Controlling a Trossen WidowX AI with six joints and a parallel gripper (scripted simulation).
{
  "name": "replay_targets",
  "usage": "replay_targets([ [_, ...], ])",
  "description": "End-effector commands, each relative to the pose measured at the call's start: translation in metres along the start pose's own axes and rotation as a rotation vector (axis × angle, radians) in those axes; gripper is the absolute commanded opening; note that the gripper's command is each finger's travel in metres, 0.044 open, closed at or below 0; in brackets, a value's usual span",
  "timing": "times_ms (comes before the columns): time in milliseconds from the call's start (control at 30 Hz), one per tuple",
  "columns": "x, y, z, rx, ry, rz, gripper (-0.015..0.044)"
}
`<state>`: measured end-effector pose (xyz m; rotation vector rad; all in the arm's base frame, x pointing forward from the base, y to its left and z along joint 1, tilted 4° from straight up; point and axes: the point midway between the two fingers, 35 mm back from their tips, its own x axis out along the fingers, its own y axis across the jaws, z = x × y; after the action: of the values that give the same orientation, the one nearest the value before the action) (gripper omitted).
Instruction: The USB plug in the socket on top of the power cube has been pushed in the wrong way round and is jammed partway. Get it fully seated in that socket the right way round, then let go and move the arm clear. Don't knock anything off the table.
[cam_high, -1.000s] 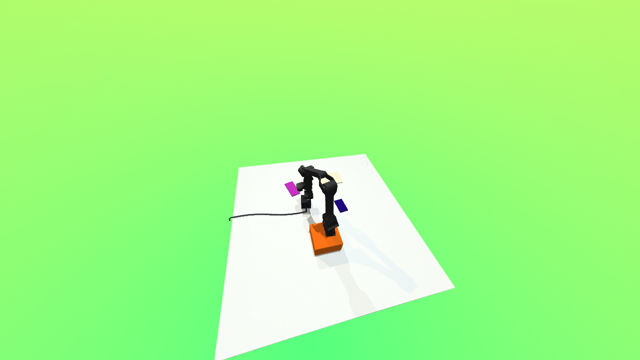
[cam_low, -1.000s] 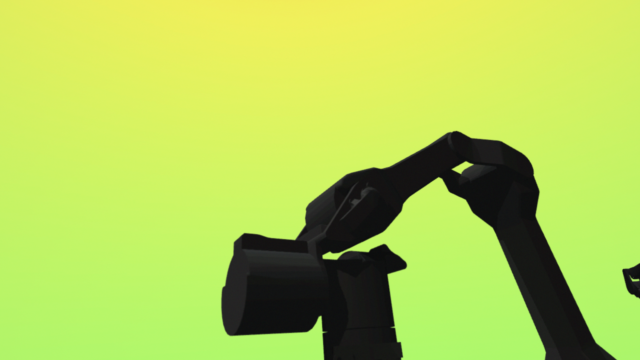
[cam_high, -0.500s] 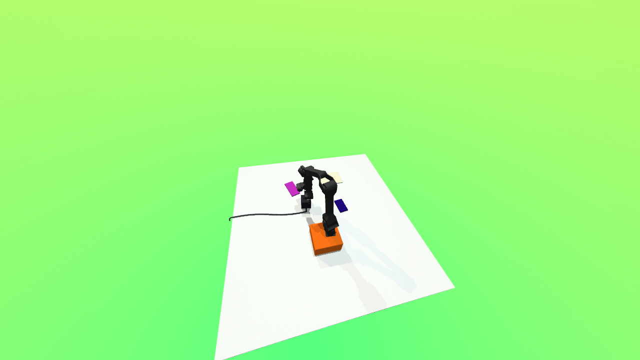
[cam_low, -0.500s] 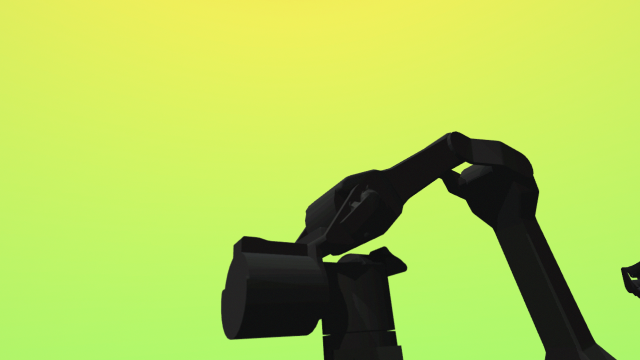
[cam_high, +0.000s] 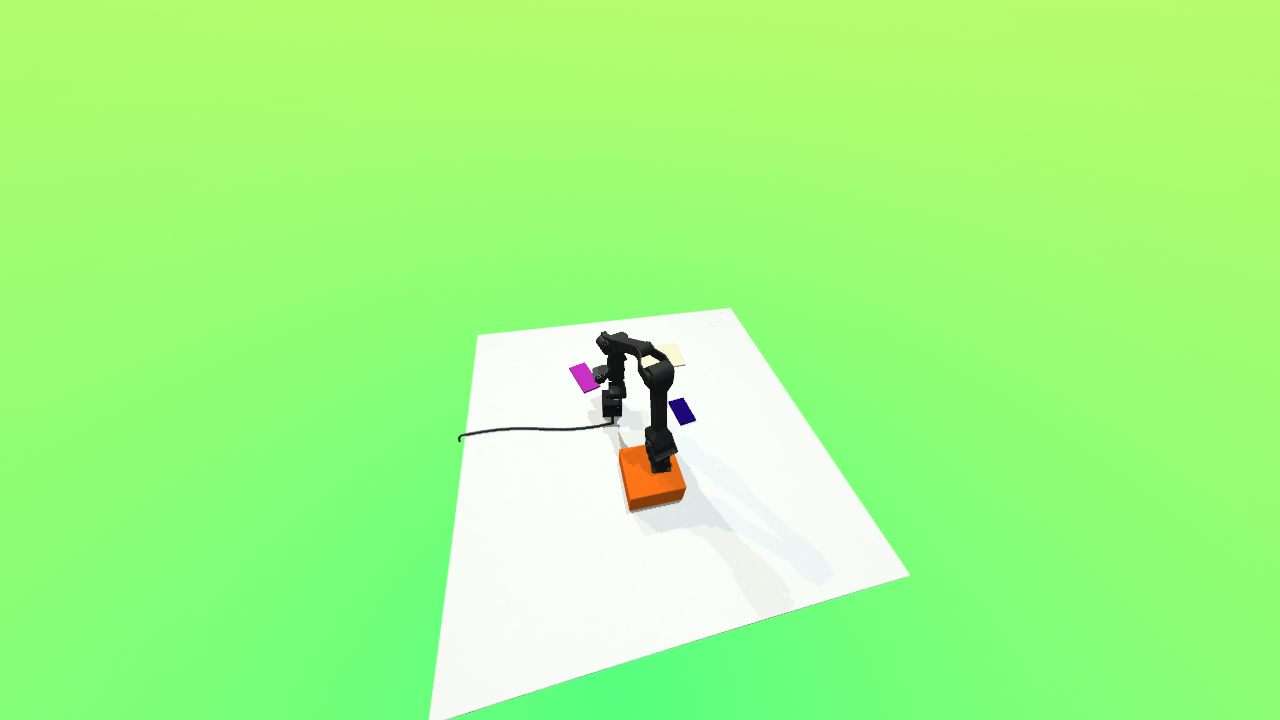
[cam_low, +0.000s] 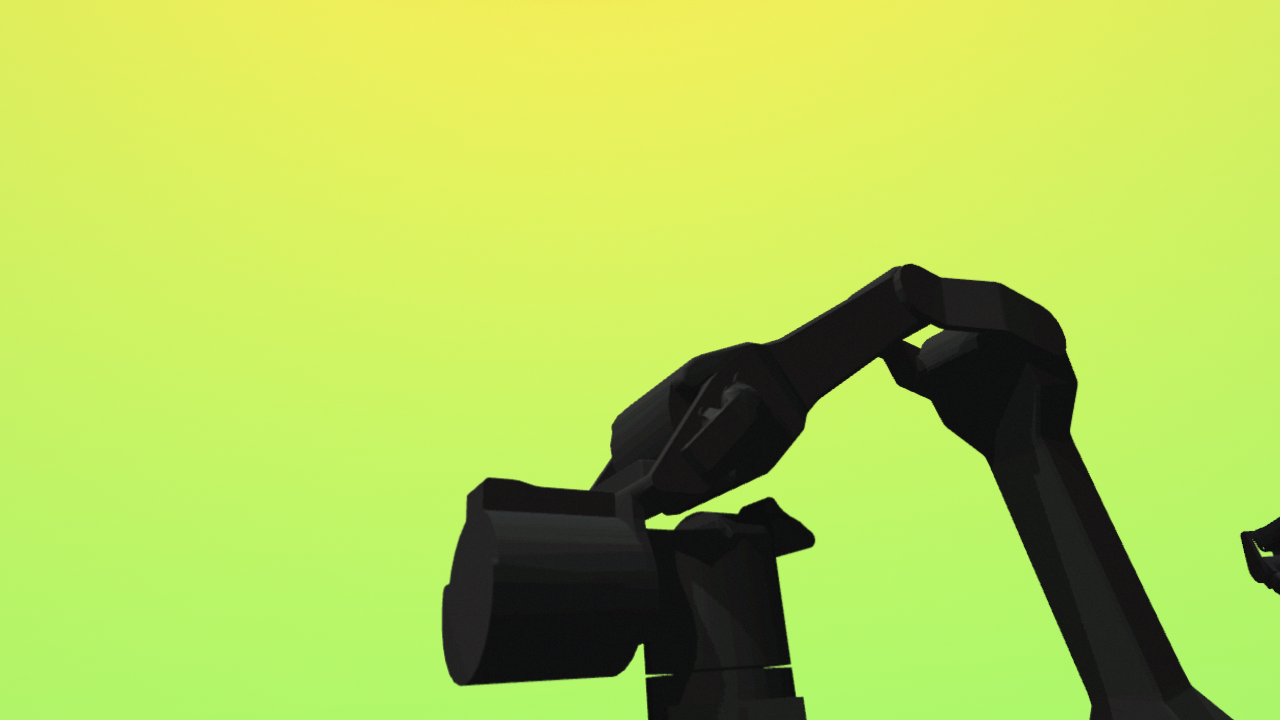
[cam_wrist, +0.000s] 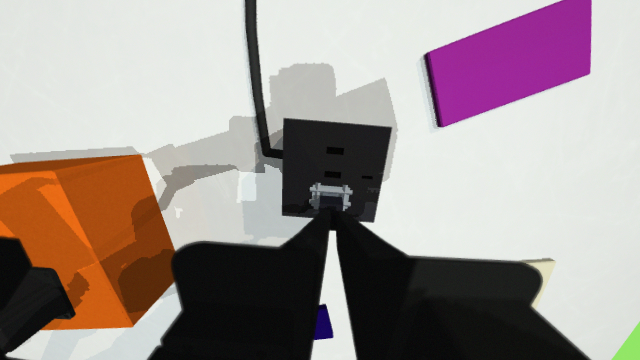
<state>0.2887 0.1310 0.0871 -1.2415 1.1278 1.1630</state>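
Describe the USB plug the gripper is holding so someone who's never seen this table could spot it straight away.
Find the black power cube on the white table, its black cable trailing away. At the cube's near top edge, the small grey metal-framed USB plug is pinched by the black gripper. It's the only pale thing among the dark slots.

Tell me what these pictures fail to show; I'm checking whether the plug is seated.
- Wrist view: the end effector covers the USB plug; its depth and orientation are hidden.
- Top view: the power cube is too small, behind the arm.
- Exterior view: only arm links; the table is cut off below.
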Motion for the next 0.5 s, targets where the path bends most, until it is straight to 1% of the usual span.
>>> replay_targets([
  [0,0.0007,-0.0002,0.0001,0.005,0.0,-0.001,0.0],
  [467,0.0024,-0.0002,0.0001,0.005,0.0,-0.001,0.0],
])
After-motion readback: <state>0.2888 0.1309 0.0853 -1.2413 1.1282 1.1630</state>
